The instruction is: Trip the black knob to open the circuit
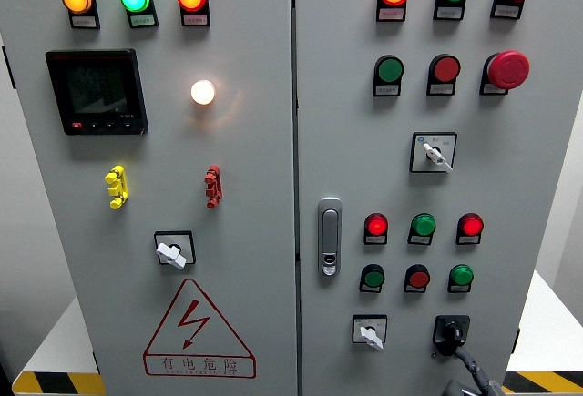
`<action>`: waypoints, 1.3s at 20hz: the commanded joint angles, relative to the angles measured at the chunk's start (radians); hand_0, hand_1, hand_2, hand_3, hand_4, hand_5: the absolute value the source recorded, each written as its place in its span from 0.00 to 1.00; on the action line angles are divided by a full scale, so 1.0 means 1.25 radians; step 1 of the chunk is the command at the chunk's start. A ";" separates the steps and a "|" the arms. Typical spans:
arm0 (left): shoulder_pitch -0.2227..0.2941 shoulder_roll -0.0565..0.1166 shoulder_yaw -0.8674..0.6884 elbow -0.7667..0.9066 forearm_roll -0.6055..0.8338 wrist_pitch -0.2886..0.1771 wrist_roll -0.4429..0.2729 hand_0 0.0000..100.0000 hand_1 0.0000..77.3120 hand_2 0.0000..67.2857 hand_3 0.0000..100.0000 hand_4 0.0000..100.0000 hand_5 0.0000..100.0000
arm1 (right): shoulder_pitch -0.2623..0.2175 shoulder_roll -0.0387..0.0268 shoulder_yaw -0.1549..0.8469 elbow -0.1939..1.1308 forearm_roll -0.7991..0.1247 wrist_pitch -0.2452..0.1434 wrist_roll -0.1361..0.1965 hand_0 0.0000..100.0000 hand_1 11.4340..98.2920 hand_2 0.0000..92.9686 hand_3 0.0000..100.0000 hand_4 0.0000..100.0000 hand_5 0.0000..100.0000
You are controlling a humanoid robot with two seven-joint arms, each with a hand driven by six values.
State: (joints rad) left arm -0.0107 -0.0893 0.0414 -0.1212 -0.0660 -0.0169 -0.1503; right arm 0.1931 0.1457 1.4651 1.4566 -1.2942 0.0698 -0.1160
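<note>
Fingers of my right hand [474, 373] come up from the bottom edge at the lower right, dark and thin, reaching toward the black knob [451, 330]. From this view I cannot tell whether they are apart or closed, nor whether they touch the knob; only a small part of the hand shows. My left hand is out of view.

The black knob sits at the bottom right of the right cabinet door [510, 187], in the lowest row, with a white selector switch [369, 331] to its left. Above that row I see small green and red buttons, then a row of lit red and green lamps. The door handle [329, 237] stands at the left edge of this door.

Higher up is another white selector [434, 152], and above it a red mushroom button [506, 69] with green and red buttons beside it.

On the left door I see a red hazard triangle label [198, 332], a digital meter [97, 91] and a glowing white lamp [203, 92].
</note>
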 commanded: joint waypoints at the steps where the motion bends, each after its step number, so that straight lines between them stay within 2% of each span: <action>1: 0.000 -0.001 0.000 0.000 0.000 0.000 0.000 0.00 0.04 0.19 0.21 0.07 0.01 | 0.000 0.0000 -0.003 0.003 0.001 -0.001 -0.002 1.00 0.75 0.00 0.87 0.95 1.00; 26: 0.000 0.000 0.000 0.000 0.000 0.000 0.000 0.00 0.04 0.19 0.21 0.07 0.01 | 0.001 0.0000 -0.014 0.021 0.002 0.002 -0.019 1.00 0.74 0.00 0.89 0.96 1.00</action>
State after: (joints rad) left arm -0.0099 -0.0896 0.0414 -0.1212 -0.0660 -0.0169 -0.1503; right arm 0.1948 0.1457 1.4495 1.4831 -1.2924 0.0719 -0.1381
